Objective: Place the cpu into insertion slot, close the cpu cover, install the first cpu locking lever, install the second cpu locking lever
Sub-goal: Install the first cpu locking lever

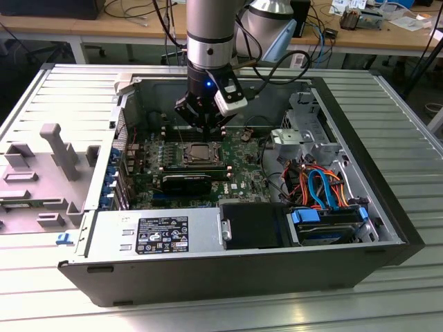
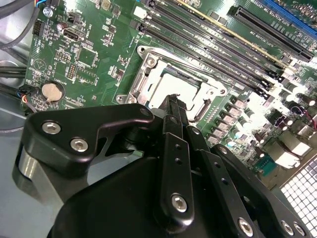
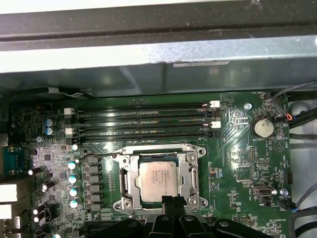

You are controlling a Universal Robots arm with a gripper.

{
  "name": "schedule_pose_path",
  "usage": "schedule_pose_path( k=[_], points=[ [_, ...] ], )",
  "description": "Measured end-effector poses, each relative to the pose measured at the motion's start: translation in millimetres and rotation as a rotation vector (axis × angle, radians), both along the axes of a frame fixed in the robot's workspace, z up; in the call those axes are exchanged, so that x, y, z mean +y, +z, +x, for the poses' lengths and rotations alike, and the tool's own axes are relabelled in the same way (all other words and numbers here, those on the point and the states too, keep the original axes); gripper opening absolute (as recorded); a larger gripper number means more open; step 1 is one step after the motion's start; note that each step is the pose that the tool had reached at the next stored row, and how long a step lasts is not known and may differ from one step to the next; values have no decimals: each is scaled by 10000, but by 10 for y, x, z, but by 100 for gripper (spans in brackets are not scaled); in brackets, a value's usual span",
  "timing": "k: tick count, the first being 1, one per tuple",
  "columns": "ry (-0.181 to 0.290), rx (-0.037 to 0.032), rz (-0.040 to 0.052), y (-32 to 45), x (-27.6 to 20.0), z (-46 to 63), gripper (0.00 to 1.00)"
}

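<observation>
Black fingers (image 2: 171, 106) filled the near part of the second wrist view, pressed together with nothing between them, their tips just over the edge of the socket. That suited pushing on something thin rather than carrying a part. The chip (image 3: 157, 179) already lay flat in the socket (image 3: 159, 148), its dull silver top showing through the square cut-out of the cover (image 3: 185, 179), which lay down over it as a frame. A thin wire lever (image 3: 96, 156) ran out from the socket at about ten o'clock; whether it was latched could not be told. In the exterior view the gripper (image 1: 205, 128) hung at twelve o'clock from the socket, inside the open computer case (image 1: 208, 270).
</observation>
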State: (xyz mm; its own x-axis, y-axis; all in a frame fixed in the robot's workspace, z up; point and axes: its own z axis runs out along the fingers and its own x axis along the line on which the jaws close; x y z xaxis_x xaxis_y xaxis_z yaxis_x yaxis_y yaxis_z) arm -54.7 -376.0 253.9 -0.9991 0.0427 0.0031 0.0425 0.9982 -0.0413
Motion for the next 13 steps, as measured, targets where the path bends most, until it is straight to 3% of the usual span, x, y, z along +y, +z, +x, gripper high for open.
schedule_pose_path(
  k=[13],
  points=[
    [121, 0, -1, 0, 0, 0, 11]
  ],
)
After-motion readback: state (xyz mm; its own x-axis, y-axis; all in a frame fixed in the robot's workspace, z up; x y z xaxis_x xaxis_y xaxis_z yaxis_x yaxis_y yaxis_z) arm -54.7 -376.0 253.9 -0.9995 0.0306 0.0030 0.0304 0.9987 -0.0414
